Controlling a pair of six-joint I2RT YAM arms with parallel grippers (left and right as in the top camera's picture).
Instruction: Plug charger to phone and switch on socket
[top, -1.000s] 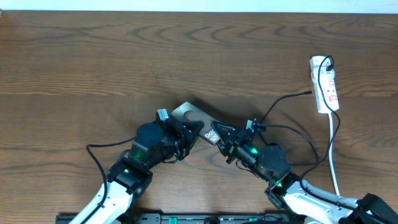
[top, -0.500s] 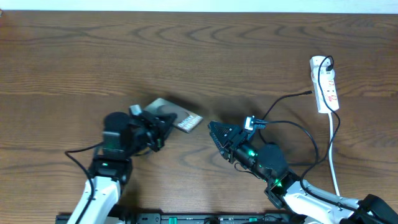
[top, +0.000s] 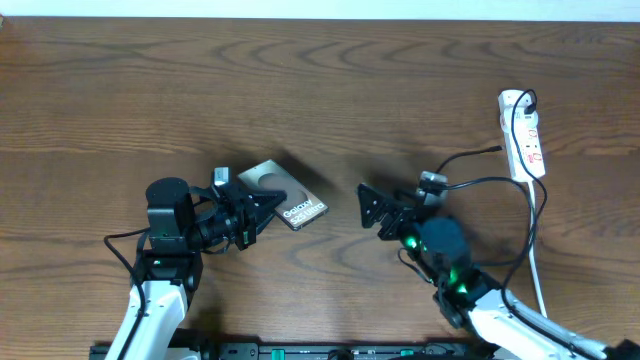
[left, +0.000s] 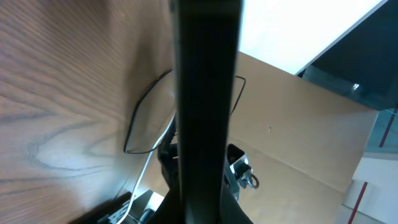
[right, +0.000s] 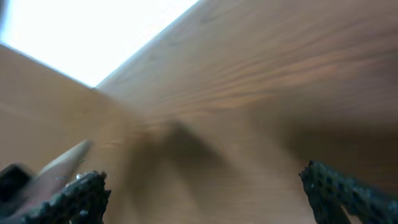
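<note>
Overhead view: the phone appears raised off the surface, clamped at its oval-patch end by the left end effector. Its long axis slants down and to the right, and the free lettered end faces the right end effector, which sits near, right of the phone, spread wide and empty. The charger lies farther right of the phone, its tip apparently just short of the socket. The right arm is nearer to it.

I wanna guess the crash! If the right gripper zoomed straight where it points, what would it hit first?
Probably the phone, held in the left gripper. The right gripper points toward it with nothing between, though heights are unclear.
</note>
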